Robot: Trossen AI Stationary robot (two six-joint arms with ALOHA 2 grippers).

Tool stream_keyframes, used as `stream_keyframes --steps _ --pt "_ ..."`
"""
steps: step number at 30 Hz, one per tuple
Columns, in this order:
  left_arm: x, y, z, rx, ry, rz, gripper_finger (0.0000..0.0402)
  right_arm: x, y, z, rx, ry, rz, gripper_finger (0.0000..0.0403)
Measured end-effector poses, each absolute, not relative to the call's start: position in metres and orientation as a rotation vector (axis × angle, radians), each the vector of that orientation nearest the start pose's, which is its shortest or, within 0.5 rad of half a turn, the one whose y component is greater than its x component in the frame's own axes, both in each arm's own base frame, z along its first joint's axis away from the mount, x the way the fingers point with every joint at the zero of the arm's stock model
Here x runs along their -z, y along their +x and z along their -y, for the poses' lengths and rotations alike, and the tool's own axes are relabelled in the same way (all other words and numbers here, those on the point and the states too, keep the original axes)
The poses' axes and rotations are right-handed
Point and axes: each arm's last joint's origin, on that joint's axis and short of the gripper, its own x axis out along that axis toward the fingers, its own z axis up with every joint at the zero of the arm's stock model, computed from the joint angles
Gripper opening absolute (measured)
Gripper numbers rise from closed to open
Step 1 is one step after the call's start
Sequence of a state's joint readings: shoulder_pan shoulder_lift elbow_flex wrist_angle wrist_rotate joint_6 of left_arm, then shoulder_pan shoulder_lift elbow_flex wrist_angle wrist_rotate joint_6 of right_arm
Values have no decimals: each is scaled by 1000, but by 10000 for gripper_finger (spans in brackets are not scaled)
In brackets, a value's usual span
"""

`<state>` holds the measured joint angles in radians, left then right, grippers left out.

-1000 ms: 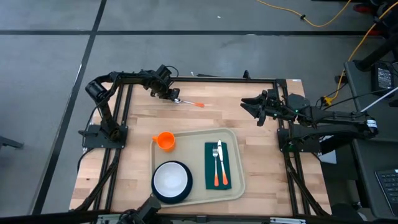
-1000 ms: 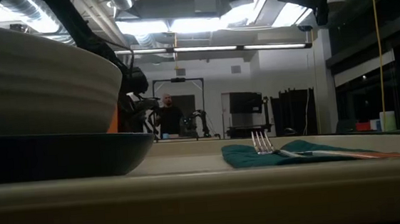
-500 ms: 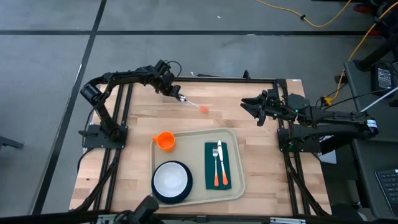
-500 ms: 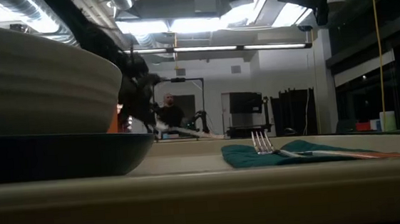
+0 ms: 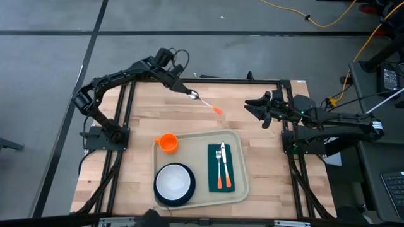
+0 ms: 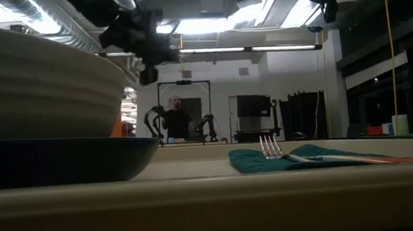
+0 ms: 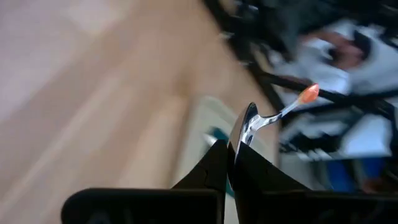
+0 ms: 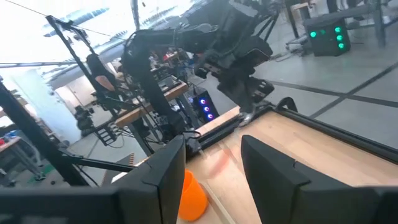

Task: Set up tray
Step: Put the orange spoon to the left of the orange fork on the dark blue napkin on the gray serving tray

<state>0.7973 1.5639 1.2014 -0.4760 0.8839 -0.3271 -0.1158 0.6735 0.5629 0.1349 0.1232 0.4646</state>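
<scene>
Overhead, the left hand (image 5: 187, 92) pinches one orange-handled spoon (image 5: 206, 103) by its bowl. Below that hand on the tabletop (image 5: 139, 132) lies one tray (image 5: 199, 153) bearing one bowl (image 5: 173, 182), one napkin (image 5: 220, 167), one fork (image 5: 218, 165) and one knife (image 5: 225, 166); one orange cup (image 5: 167, 142) touches its rim. The right hand (image 5: 252, 108) waits, fingers spread apart. No writing is readable.

I see a yellow cable (image 5: 328, 19) snaking over the grey floor (image 5: 57, 75) at about one o'clock from my table. Black lines (image 5: 44, 33) run across that floor out at eleven. Off at three o'clock sits dark equipment (image 5: 385, 79), with a green light (image 8: 336, 30) glowing on a box. Looking level across, a person (image 6: 176, 120) in dark clothes stands far back under bright ceiling lights (image 6: 199, 24), beside a dark screen (image 6: 254, 105).
</scene>
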Motion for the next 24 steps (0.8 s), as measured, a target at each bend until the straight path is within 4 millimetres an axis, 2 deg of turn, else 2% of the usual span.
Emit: stream_keyframes --steps 5,9,14,20,24 --pt "-288 269 -190 195 -905 -583 2 -305 159 22 215 462 95 163" --pt "-289 285 -166 341 -886 -613 2 -305 159 22 214 459 96 163" --pt "-290 298 -142 414 -843 -644 2 -305 159 22 212 459 96 163" --pt "-278 317 -115 469 -833 -719 2 -305 159 22 212 461 97 163" --pt "-262 332 -96 499 -815 -787 2 -305 159 22 212 464 98 163"
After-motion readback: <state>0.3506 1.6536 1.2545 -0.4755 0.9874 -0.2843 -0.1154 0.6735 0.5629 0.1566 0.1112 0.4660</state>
